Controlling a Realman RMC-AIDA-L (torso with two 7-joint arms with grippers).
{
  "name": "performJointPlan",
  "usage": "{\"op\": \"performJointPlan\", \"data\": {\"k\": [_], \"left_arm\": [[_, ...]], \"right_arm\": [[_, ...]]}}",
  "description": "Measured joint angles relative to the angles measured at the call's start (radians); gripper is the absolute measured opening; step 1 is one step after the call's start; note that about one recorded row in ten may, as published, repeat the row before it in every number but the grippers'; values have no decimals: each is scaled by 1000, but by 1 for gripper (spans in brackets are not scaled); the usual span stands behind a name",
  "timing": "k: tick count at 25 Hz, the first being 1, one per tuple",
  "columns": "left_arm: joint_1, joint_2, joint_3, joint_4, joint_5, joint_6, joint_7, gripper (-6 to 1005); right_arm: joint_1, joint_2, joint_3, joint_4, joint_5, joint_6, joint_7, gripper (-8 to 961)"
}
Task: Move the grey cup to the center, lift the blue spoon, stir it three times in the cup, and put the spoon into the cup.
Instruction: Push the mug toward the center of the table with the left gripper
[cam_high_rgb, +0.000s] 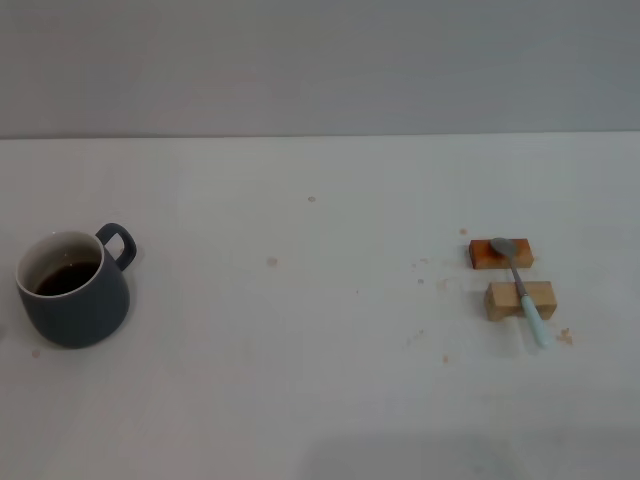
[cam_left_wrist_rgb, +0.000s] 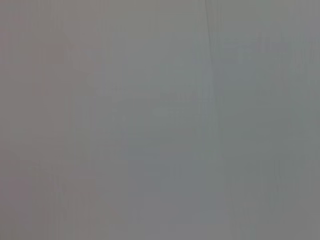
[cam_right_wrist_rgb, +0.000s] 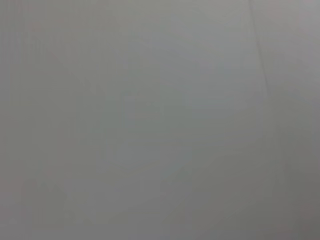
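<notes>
Neither gripper appears in any view: the head view shows no arm, and both wrist views show only a featureless grey surface, so the bearing of either from the task's things cannot be determined; the left gripper is shut and the right gripper is open. The governing relation is therefore the layout on the table (cam_high_rgb: 320, 400). The grey cup (cam_high_rgb: 75, 292) stands upright at the far left of the head frame, slightly below mid-height, and must travel rightward to reach the centre; by its position it is judged to fall to the left arm. The blue spoon (cam_high_rgb: 520, 287) lies at the right of the frame, well apart from the cup, and is judged to fall to the right arm. Its long axis runs from upper left to lower right: the metal bowl rests on the reddish wooden block (cam_high_rgb: 500, 253), the neck crosses the pale wooden block (cam_high_rgb: 520, 300), and the light-blue handle overhangs toward the lower right, its end at or close to the table. The cup is a rounded slate-grey mug with a white inner wall, dark liquid visible inside, and a loop handle pointing toward the upper right. No step of the task appears done.
</notes>
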Motion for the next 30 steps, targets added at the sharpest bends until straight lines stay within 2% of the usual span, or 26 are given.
{"op": "performJointPlan", "data": {"k": [10, 15, 19, 22, 30], "left_arm": [[-3, 0, 3, 2, 0, -7, 0, -2], [-15, -1, 7, 2, 0, -77, 55, -2], [-31, -4, 41, -3, 0, -141, 145, -2], [-45, -5, 108, -4, 0, -165, 166, -2], [-65, -7, 134, -9, 0, -213, 209, -2]], "right_arm": [[4, -1, 0, -2, 0, 8, 1, 780], [6, -1, 0, -2, 0, 8, 1, 781], [6, -1, -1, -2, 0, 8, 1, 781], [6, -1, -1, -2, -2, 7, 1, 781], [6, -1, -2, -2, -11, 7, 1, 780]]}}
